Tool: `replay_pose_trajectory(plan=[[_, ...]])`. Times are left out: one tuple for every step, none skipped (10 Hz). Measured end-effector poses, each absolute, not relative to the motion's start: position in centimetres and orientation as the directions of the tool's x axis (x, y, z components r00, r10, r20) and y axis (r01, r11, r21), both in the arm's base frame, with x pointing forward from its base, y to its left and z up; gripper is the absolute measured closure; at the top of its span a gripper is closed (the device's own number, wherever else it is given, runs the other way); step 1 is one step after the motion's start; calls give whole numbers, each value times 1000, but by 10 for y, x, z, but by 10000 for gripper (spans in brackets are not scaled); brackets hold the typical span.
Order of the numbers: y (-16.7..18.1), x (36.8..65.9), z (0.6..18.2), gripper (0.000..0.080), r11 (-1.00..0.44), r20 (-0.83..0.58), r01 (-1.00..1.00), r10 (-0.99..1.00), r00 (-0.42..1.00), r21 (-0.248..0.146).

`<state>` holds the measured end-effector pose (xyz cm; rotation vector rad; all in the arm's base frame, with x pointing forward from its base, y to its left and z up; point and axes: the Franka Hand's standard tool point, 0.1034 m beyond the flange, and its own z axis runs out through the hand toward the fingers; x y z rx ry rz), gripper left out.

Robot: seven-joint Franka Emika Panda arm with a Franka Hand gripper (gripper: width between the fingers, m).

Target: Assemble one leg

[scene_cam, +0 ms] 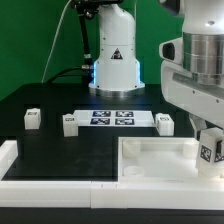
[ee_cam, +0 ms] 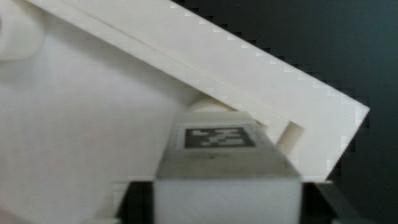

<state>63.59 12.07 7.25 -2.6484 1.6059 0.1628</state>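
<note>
My gripper (scene_cam: pixel 210 150) is shut on a leg (scene_cam: pixel 209 152), a chunky white block with a black-and-white tag, and holds it at the exterior view's right, over the near right corner of the large white tray-like part (scene_cam: pixel 150 165). In the wrist view the held leg (ee_cam: pixel 222 160) fills the space between my dark fingers (ee_cam: pixel 143 203), tag up, its tip against the tray part's raised rim (ee_cam: pixel 214 60). Three other legs lie on the black table: one (scene_cam: pixel 32 117) at the left, one (scene_cam: pixel 69 123) and one (scene_cam: pixel 165 121).
The marker board (scene_cam: pixel 112 118) lies between the two middle legs. The arm's white base (scene_cam: pixel 113 62) stands behind it. A white raised border (scene_cam: pixel 18 165) runs along the table's front left edge.
</note>
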Motion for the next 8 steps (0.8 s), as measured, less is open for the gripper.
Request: replay_pose_trajectory(plan=[[121,636,73,353,-504,-111,-864,-859,499,15],[122,636,73,223,-507,-111,-862,-857,503,15],[122,635,73,223,-574,-109,-819,-815,570,10],[123,636,73,165,-663,-107,-748,-744,660,-1],[124,636,73,165,-754,-103,-657,-652,751,-11],[126,636,74,152,-826,-91,-563,-560,824,-13],[128,636,74,150,-912,-72,-410,-409,910,-6],[130,636,74,150,-962,-66,-272,-271,960,-7]])
